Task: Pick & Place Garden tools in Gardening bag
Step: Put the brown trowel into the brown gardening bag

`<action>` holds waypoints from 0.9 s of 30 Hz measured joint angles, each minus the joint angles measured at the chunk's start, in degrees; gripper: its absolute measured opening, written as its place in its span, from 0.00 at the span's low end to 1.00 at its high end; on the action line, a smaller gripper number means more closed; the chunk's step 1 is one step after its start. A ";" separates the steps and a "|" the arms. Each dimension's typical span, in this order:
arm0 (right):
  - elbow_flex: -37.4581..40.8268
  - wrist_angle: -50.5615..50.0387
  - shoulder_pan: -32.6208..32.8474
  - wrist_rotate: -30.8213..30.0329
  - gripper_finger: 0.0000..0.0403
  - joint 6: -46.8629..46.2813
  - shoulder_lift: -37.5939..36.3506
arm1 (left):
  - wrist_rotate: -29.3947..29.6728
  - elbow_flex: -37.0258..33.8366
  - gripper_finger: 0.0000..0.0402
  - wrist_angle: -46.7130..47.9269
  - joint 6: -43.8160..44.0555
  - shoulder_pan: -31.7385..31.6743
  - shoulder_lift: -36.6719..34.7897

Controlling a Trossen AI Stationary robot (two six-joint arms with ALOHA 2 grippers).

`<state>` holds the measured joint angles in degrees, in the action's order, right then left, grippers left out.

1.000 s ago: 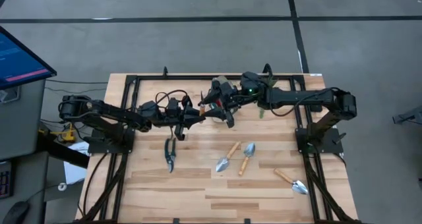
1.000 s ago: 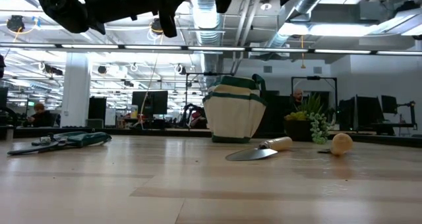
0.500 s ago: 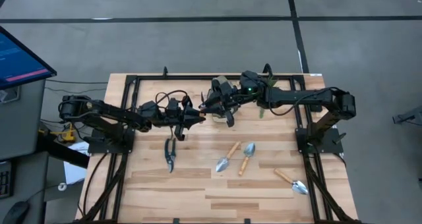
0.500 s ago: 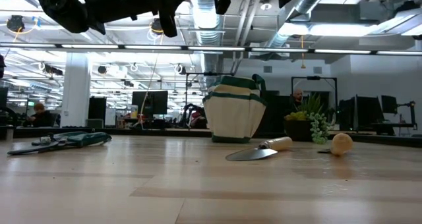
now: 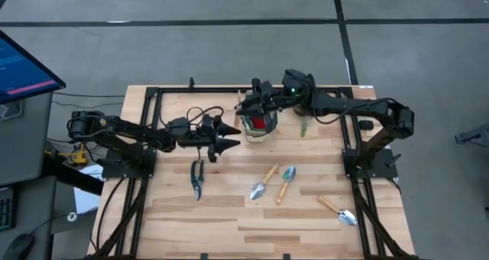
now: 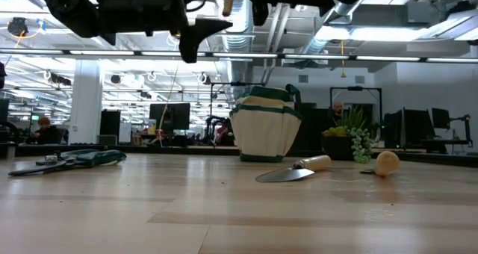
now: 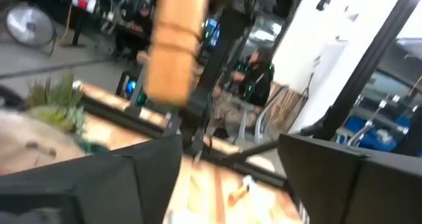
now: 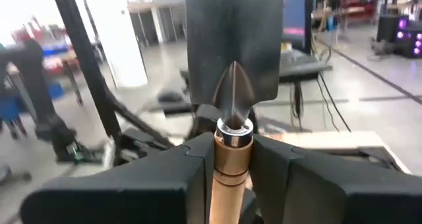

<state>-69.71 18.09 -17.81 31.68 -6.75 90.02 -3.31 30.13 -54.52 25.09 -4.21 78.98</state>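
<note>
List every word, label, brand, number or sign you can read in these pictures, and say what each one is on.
No text can be read in any view.
The monitor beside the table shows coloured bands, too small to read.
The gardening bag, the trowels and the pruning shears bear no visible label.

Two dark arms, looped black cables, one green light.

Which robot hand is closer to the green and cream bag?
The right. The right gripper hangs right over the gardening bag, clamped on a wooden-handled tool. The left gripper is open beside the bag, a short way off toward the left arm's side.
</note>
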 joint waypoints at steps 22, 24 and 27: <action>0.02 -6.47 -5.29 -0.11 0.15 16.95 11.50 | 19.26 -4.12 0.02 22.19 -1.95 -6.91 -3.39; 0.07 -6.73 -5.95 -0.11 0.15 17.02 11.72 | 19.29 -5.14 0.01 20.66 -0.86 -8.06 -3.27; 0.04 -6.33 -6.95 -0.65 0.15 17.84 11.54 | 19.27 -6.37 0.00 17.60 -0.45 -9.27 -3.11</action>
<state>-69.67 11.76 -24.75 31.03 11.09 101.56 15.97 23.76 -36.92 24.64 -13.48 75.87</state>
